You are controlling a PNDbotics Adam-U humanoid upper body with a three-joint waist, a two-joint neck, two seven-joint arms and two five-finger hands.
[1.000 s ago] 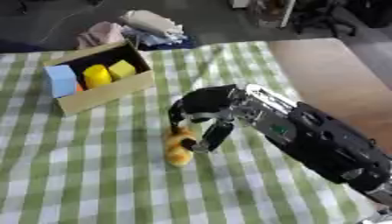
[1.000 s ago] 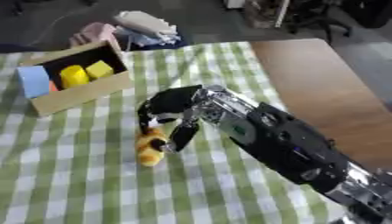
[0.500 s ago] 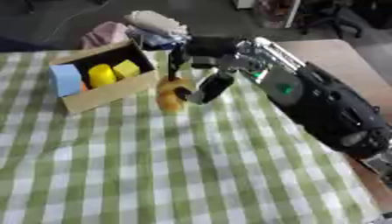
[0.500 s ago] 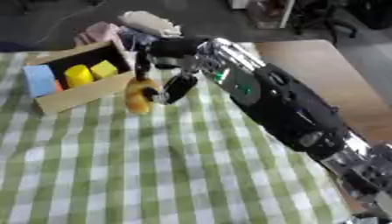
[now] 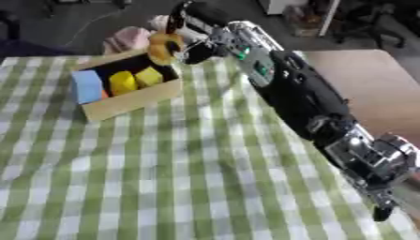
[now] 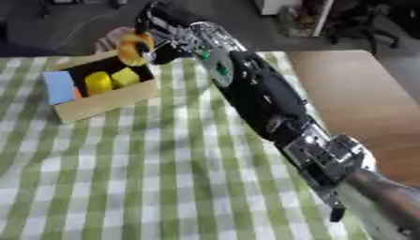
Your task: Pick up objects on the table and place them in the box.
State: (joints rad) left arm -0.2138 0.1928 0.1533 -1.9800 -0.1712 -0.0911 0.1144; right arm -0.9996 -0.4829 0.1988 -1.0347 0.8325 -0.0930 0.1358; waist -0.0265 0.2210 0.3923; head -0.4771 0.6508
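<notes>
My right hand [image 5: 193, 29] reaches far across the table and is shut on a yellow-orange object [image 5: 164, 47], holding it just above the back right corner of the cardboard box [image 5: 131, 101]. Inside the box lie a blue block [image 5: 86, 86], a yellow rounded piece [image 5: 122, 82] and a yellow cube [image 5: 149, 76]. A bit of orange shows beside the blue block. My left hand shows in neither view.
The green and white checked cloth [image 5: 164, 168] covers the table, with bare brown tabletop [image 5: 369, 89] to the right. A heap of pink and white fabric [image 5: 131, 37] lies just behind the box. Office chairs stand beyond the far edge.
My right hand has carried the yellow-orange object from the middle of the cloth up and back to the box's far corner. The camera view has shifted too.
</notes>
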